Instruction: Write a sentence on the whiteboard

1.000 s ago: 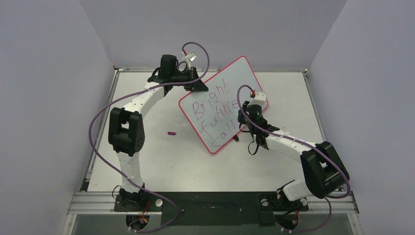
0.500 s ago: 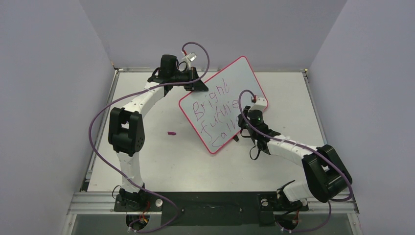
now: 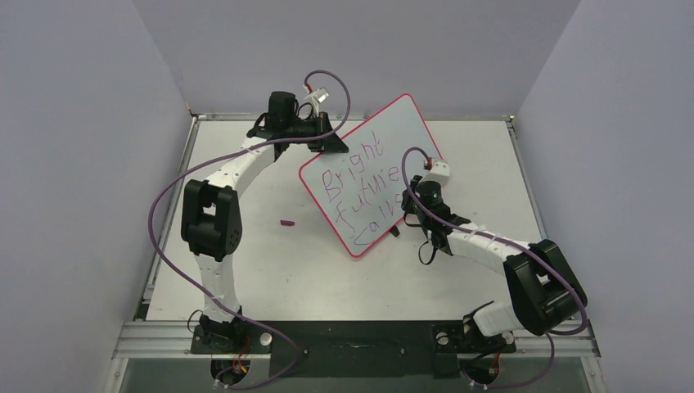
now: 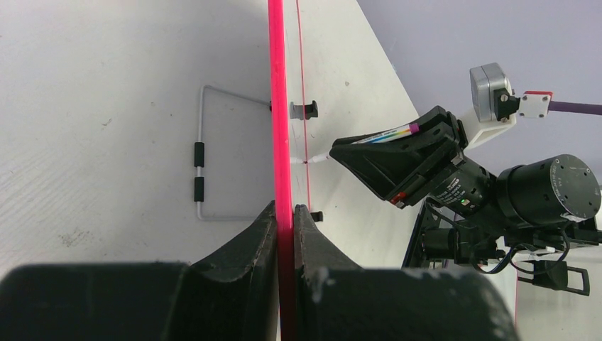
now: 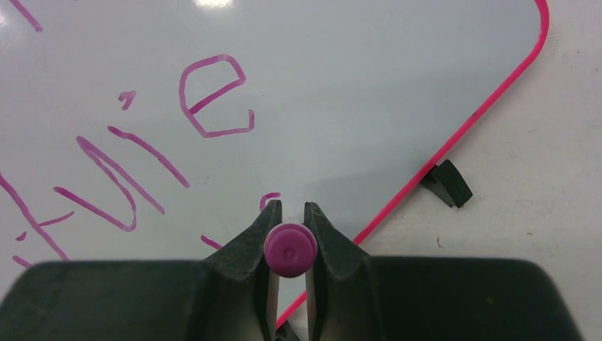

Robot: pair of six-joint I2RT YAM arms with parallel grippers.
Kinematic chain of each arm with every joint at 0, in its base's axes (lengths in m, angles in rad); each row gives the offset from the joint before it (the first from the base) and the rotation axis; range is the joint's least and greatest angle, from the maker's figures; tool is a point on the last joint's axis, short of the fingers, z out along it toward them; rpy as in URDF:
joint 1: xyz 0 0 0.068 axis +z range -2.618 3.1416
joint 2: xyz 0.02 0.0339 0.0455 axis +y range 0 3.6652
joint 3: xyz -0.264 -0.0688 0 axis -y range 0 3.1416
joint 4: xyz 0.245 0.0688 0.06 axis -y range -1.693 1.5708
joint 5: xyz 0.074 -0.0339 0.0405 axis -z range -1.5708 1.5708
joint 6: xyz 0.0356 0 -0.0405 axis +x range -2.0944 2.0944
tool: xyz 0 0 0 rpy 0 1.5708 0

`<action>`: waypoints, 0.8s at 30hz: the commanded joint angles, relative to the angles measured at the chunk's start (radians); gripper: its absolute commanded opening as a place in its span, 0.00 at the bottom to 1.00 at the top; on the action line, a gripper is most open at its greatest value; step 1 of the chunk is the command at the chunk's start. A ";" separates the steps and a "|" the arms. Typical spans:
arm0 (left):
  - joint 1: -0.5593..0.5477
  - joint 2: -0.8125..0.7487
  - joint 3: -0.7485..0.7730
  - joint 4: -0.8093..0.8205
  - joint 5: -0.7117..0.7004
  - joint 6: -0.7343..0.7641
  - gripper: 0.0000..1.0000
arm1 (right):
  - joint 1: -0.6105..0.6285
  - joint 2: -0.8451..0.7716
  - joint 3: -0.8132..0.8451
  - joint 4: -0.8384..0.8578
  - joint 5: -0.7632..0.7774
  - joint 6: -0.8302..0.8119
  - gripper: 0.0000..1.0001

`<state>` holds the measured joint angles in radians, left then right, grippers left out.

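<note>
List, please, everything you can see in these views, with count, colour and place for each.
whiteboard: one, white with a pink-red frame, standing tilted mid-table.
sentence: three slanted magenta handwritten lines, on the whiteboard.
marker: one, purple-ended, tip against the board's face.
small magenta piece: one, on the table left of the board; perhaps a cap.
clips: at least two, black, on the board's edge.
wire stand: one, grey with black sleeves, behind the board.
table: one, white.
cables: two, purple, along the arms.
left arm: white and black, jaws shut on the board's frame.
right arm: white and black, jaws shut on the marker.
</note>
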<state>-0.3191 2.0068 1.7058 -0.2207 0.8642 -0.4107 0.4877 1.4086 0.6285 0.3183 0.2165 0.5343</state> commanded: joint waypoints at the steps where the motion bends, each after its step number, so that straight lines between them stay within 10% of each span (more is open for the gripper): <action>1: -0.010 -0.072 0.012 0.100 0.047 0.043 0.00 | -0.013 0.039 0.040 -0.027 0.005 -0.010 0.00; 24: -0.009 -0.073 0.015 0.101 0.047 0.041 0.00 | -0.002 0.027 -0.022 -0.013 -0.033 0.018 0.00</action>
<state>-0.3191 2.0068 1.7058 -0.2207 0.8642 -0.4110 0.4709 1.4250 0.6273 0.2996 0.2348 0.5182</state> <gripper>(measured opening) 0.057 0.108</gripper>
